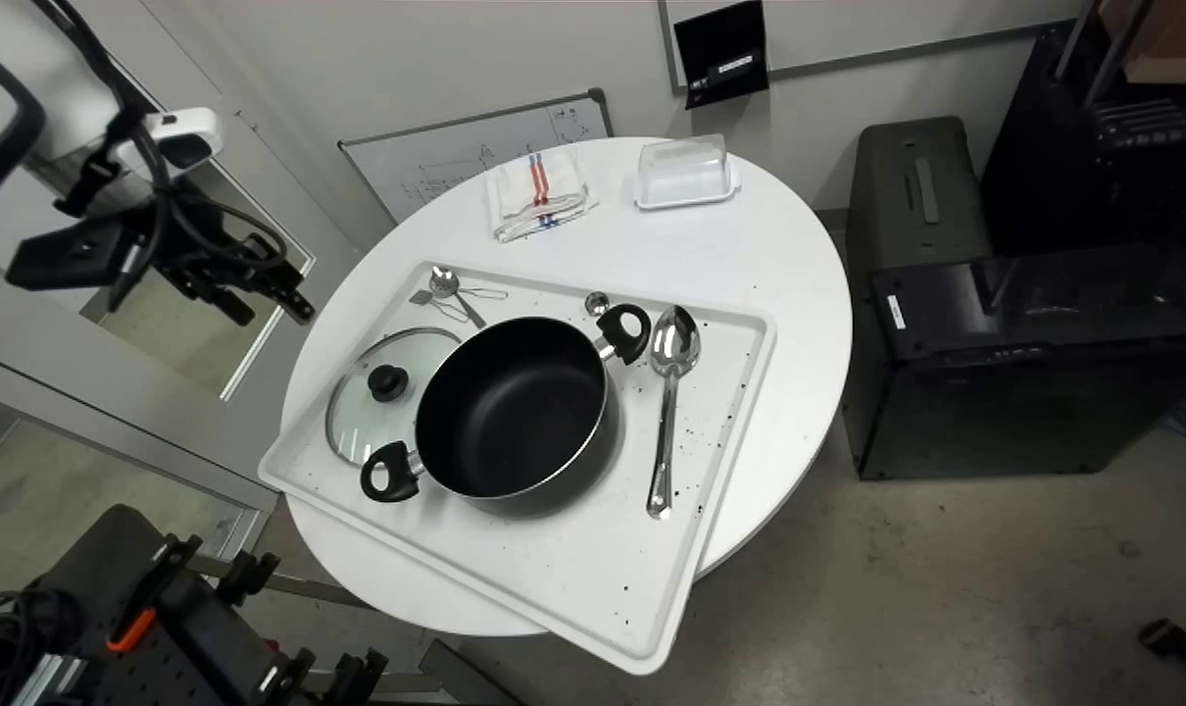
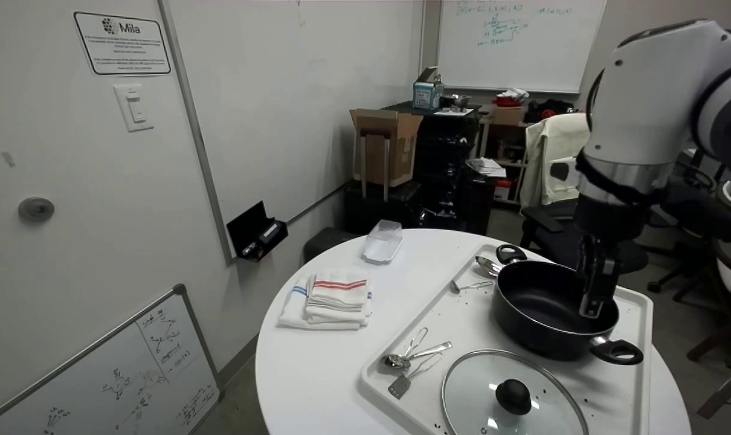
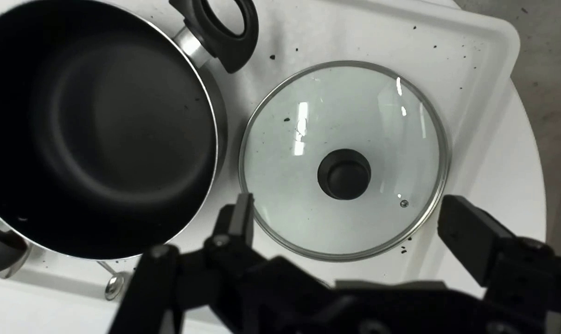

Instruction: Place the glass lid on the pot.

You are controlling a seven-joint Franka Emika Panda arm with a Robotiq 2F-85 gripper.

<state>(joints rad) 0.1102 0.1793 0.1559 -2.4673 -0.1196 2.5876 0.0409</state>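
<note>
In the wrist view the black two-fingered gripper [image 3: 348,214] has its fingers spread wide apart. There the round clear glass lid with black knob [image 3: 345,132] shows nearly whole, lying on the white rectangular tray [image 3: 378,39] just beside the uncovered round black pot [image 3: 123,134]. In an exterior view the pot hides part of the lid's edge, and the long shiny metal spoon [image 1: 666,422] lies full length. Folded white striped cloths [image 1: 539,191] and a clear-covered white plastic box [image 1: 686,172] show in both exterior views only.
</note>
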